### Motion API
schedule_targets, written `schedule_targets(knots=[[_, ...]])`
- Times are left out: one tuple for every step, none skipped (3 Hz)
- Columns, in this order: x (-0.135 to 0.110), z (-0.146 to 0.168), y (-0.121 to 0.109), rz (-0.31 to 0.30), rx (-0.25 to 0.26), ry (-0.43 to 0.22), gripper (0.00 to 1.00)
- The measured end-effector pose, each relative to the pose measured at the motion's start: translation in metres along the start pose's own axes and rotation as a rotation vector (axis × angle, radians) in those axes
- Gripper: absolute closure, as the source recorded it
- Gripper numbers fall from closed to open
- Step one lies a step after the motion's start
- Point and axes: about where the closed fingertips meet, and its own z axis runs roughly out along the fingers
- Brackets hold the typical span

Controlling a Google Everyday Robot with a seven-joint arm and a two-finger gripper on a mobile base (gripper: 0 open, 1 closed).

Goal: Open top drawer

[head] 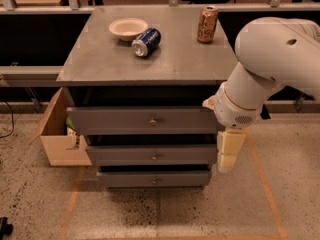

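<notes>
The top drawer [110,120] is the widest of three grey drawers in the cabinet, with a small round metal knob [153,121] at its centre. My gripper [225,164] hangs pointing down from the white arm [265,69] at the cabinet's right side. It is level with the middle drawer [120,155], to the right of and below the top drawer's knob. It holds nothing and does not touch the knob. The bottom drawer [125,179] is the narrowest.
On the cabinet top [100,64] stand a white bowl [128,28] and an upright orange can [207,24], and a blue can [146,42] lies on its side. An open cardboard box [57,134] stands on the floor at the left. Orange tape lines [262,179] mark the floor.
</notes>
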Motion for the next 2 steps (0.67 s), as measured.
schedule_targets(knots=[[0.009, 0.017, -0.009, 0.074, 0.036, -0.027, 0.00], [0.024, 0.053, -0.027, 0.166, 0.075, -0.039, 0.00]])
